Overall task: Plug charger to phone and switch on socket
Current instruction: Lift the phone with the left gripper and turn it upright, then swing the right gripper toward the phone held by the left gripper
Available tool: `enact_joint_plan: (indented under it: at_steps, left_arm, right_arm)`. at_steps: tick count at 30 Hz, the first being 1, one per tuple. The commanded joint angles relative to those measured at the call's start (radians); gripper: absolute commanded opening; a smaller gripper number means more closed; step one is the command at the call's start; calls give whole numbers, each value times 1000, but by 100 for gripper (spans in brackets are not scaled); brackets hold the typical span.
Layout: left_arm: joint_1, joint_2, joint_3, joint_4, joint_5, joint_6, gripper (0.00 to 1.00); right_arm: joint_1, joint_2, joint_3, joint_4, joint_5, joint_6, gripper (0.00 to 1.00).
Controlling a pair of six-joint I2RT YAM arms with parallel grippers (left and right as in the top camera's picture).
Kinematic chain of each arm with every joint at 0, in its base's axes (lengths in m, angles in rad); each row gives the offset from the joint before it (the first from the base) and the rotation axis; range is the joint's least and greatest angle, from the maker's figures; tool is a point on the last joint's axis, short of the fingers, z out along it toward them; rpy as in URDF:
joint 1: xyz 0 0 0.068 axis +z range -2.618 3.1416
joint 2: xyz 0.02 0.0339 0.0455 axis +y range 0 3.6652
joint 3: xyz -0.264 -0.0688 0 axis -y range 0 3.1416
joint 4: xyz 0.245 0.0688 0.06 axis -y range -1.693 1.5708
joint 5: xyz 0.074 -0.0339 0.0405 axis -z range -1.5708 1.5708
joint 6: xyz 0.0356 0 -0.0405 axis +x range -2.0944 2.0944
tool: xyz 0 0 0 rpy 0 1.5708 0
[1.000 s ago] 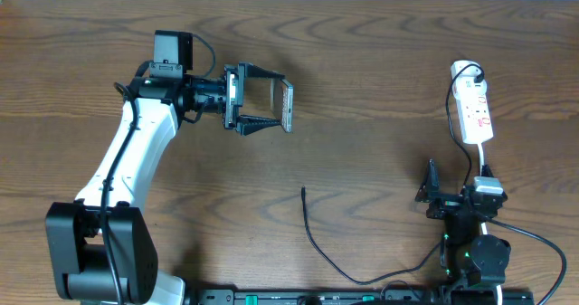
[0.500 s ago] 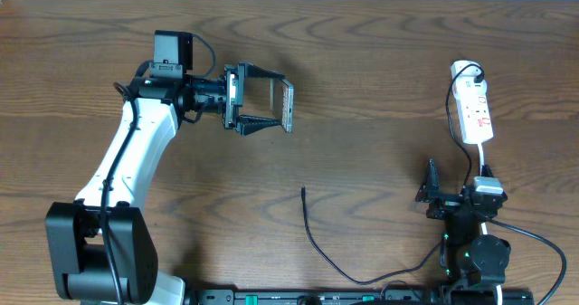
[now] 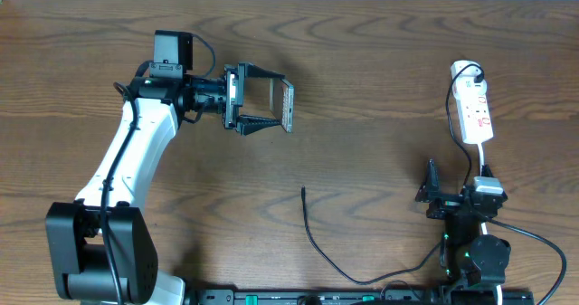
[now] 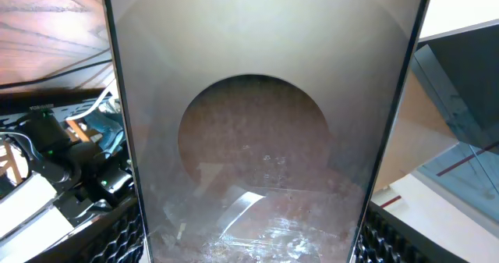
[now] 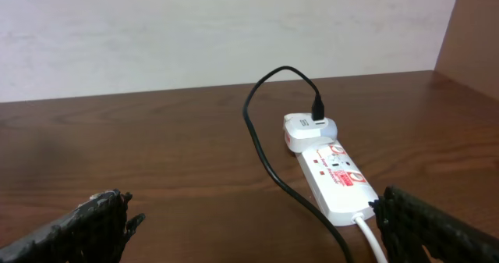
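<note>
My left gripper (image 3: 269,104) is shut on the phone (image 3: 287,105), held on edge above the table at upper centre. In the left wrist view the phone's glossy screen (image 4: 261,130) fills the frame between the two fingers. The charger cable (image 3: 317,242) lies on the table with its free plug tip (image 3: 303,191) at the centre front, apart from the phone. Its other end is plugged into the white adapter on the socket (image 3: 474,111) at the right. My right gripper (image 3: 432,196) is open and empty, just in front of the socket (image 5: 331,177) and the cable (image 5: 265,150).
The white cord (image 5: 373,238) runs from the socket's near end towards my right gripper. The table's far edge meets a pale wall (image 5: 218,29). The right arm's base (image 3: 478,255) sits at the front right edge.
</note>
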Motion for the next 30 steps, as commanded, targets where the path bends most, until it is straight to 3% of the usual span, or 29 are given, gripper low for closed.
enact_joint_plan:
  at_steps: [1,10,16,30]
  left_arm:
    - [0,-24,33,5,38,10,7]
    - [0,-24,33,6,35,19,7]
    - [0,-24,33,6,-26,142,7]
    - [0,-24,33,6,-352,489,8]
  right_arm:
    - [6,-2,-2,-3,9,-12,99]
    - [6,-2,-2,-3,9,-12,99]
    - [6,-2,-2,-3,9,-12,99]
    - [6,-2,-2,-3,9,-12,99]
